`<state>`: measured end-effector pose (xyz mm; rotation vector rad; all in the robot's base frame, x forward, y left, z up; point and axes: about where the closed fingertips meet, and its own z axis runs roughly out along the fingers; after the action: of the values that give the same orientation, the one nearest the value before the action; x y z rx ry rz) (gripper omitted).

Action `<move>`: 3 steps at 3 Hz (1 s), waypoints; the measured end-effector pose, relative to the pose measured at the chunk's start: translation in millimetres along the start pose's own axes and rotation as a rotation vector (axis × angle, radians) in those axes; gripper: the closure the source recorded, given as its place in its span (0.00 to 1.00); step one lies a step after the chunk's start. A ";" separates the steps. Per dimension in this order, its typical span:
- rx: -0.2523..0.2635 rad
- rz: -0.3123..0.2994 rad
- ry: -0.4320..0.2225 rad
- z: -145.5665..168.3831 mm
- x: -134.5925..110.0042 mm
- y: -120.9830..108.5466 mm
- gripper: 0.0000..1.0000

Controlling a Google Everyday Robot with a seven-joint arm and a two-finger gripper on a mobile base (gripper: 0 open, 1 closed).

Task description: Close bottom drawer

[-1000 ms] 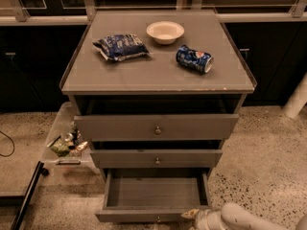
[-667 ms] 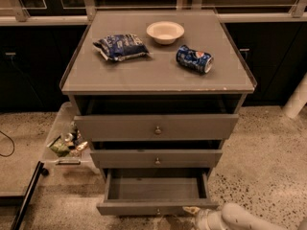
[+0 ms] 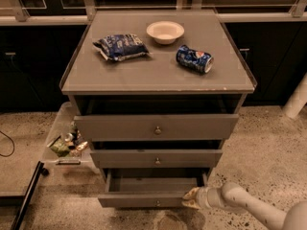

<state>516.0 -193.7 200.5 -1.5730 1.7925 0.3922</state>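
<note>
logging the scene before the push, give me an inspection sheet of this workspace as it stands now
surface: grey cabinet top, holding three things
job's things: bottom drawer pulled out, nothing seen inside; small knob at the centre of its front
clutter: blue chip bag, white bowl and blue can on its side, all on the cabinet top
grippers: gripper low, at the right end of the bottom drawer's front
cables: dark cable on the floor at far left
surroundings: top drawer and middle drawer also stand partly out; clear bin of small items on the floor left of the cabinet; speckled floor; white post at right
</note>
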 end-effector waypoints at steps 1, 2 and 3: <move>0.000 -0.012 0.011 8.1 7.2 -23.9 0.82; -0.013 -0.013 0.010 8.9 4.4 -22.5 1.00; -0.013 -0.013 0.010 5.7 1.3 -23.5 0.91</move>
<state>540.1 -196.0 200.8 -1.5974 1.7897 0.3905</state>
